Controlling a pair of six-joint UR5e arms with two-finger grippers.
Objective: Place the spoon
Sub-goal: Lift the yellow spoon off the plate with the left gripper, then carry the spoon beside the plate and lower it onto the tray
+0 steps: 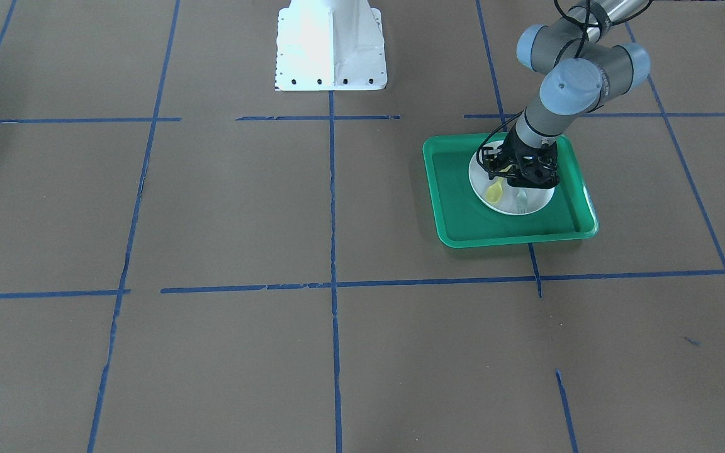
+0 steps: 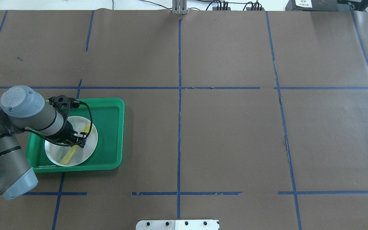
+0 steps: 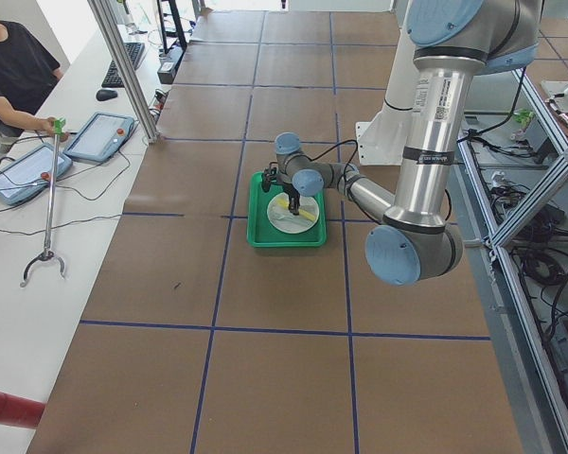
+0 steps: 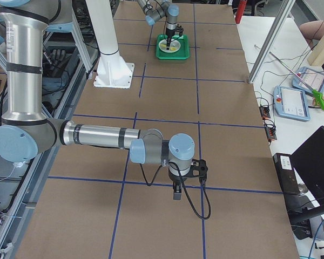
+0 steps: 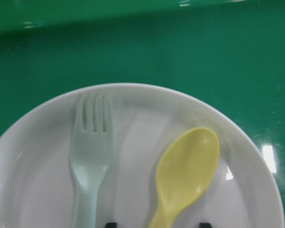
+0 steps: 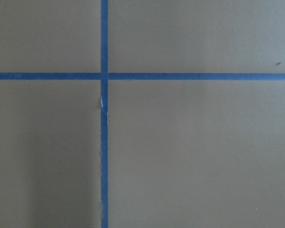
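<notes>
Left wrist-mounted view: left gripper (image 2: 77, 141) jaws stand apart, the small yellow plastic spoon (image 5: 187, 173) between them by its handle; pale grey-green plastic fork (image 5: 90, 156) lies outside them. The right gripper (image 4: 178, 189) is empty; whether it is open or closed, I cannot tell.

The yellow spoon (image 5: 187, 175) lies flat on the white plate (image 5: 38, 156).

In the left wrist view the bottom edge cut off the handles of the spoon (image 5: 187, 173) and the fork (image 5: 90, 152), and the plate (image 5: 133, 95) ran out of frame too. From overhead the left gripper (image 2: 78, 142) covered the spoon's middle — the fork lay hidden beneath the left arm (image 2: 43, 119). The right gripper (image 4: 176, 194) showed only from the side in the right view, over bare table, too small to read as open or closed.
</notes>
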